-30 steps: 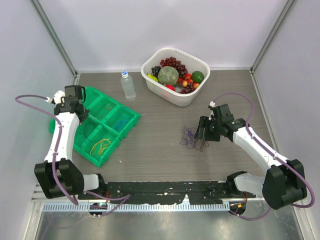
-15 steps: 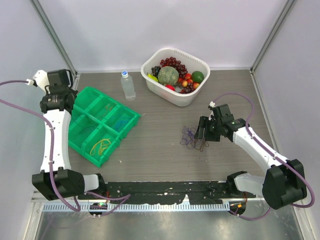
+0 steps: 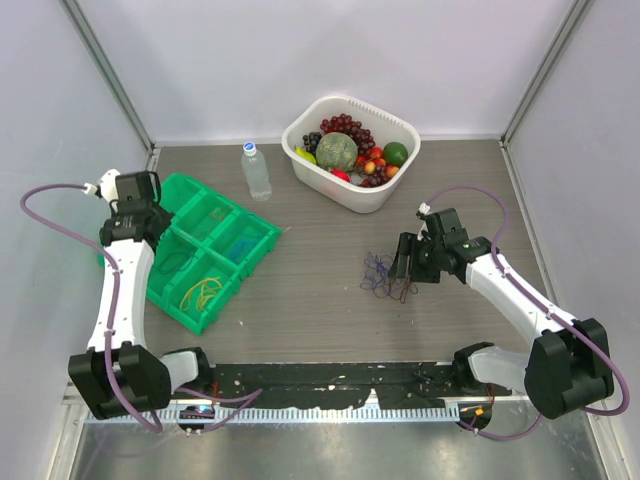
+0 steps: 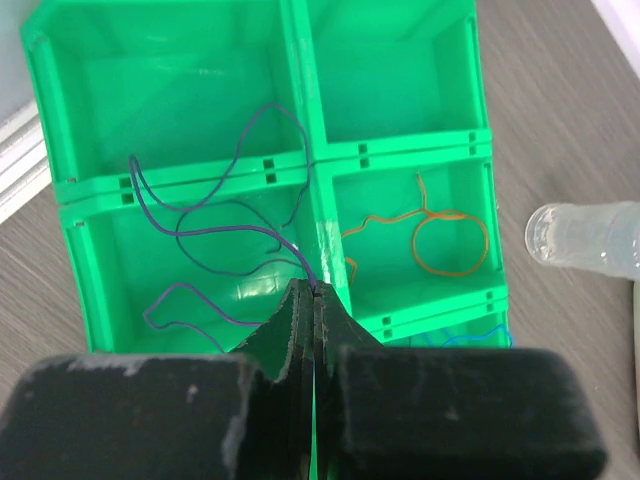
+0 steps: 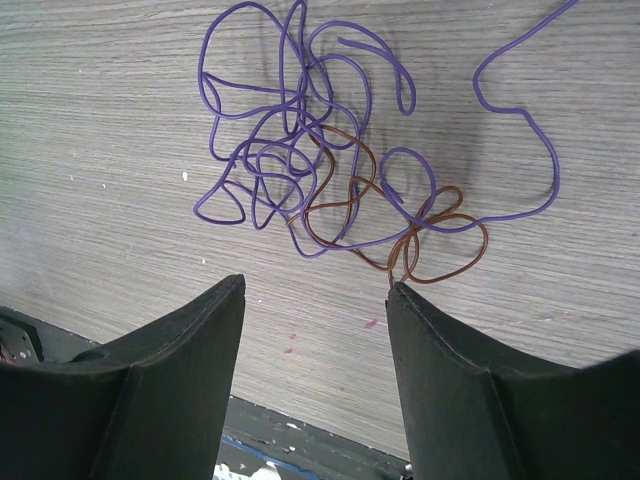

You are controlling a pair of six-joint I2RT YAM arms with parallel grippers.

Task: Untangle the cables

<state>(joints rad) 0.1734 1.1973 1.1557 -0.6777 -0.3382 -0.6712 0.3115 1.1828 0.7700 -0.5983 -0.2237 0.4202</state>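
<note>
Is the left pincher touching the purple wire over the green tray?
Touching. The left wrist view shows the purple wire running straight into the left gripper, pinched between its shut fingertips over the green tray.

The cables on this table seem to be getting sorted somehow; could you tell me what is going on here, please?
The robot is separating a bunch of cables. Its left gripper is shut on one purple cable, which trails down into a compartment of the green bin. A yellow cable lies in the neighbouring compartment. The right gripper is open just beside the tangle of purple and brown cables on the table, touching nothing.
</note>
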